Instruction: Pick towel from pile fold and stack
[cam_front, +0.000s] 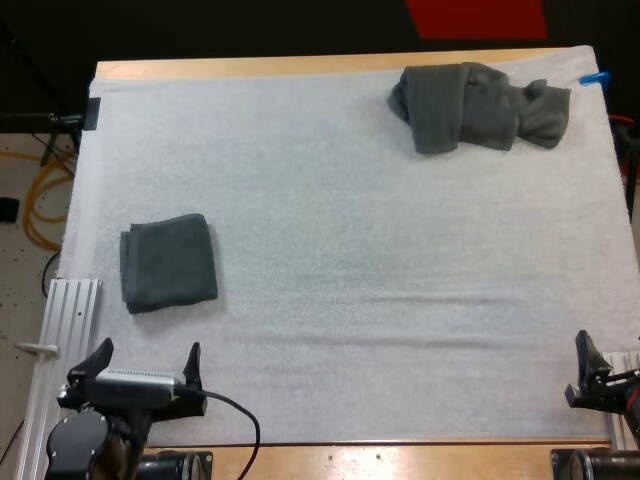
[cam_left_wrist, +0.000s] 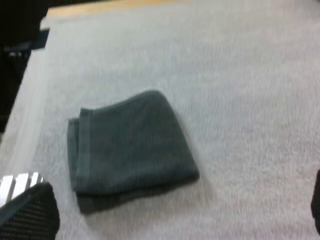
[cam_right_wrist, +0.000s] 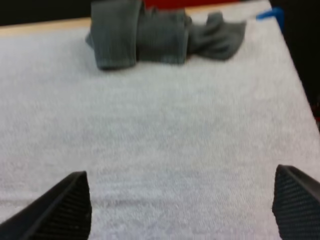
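A folded dark grey-green towel (cam_front: 168, 262) (cam_left_wrist: 130, 150) lies flat on the left side of the white mat (cam_front: 350, 250). At the far right corner of the mat sits a crumpled towel (cam_front: 480, 105) (cam_right_wrist: 160, 32) in a loose heap. My left gripper (cam_front: 146, 358) (cam_left_wrist: 172, 215) hovers open at the mat's near edge, just short of the folded towel, and holds nothing. My right gripper (cam_right_wrist: 180, 210) is open over the near right of the mat, far from the crumpled towel, with one finger (cam_front: 585, 352) visible at the table's right edge.
A silver metal rail (cam_front: 70, 320) runs along the table's near left edge beside my left arm. The wooden table border (cam_front: 300, 66) shows along the far side. A wide stretch of bare mat separates the two towels.
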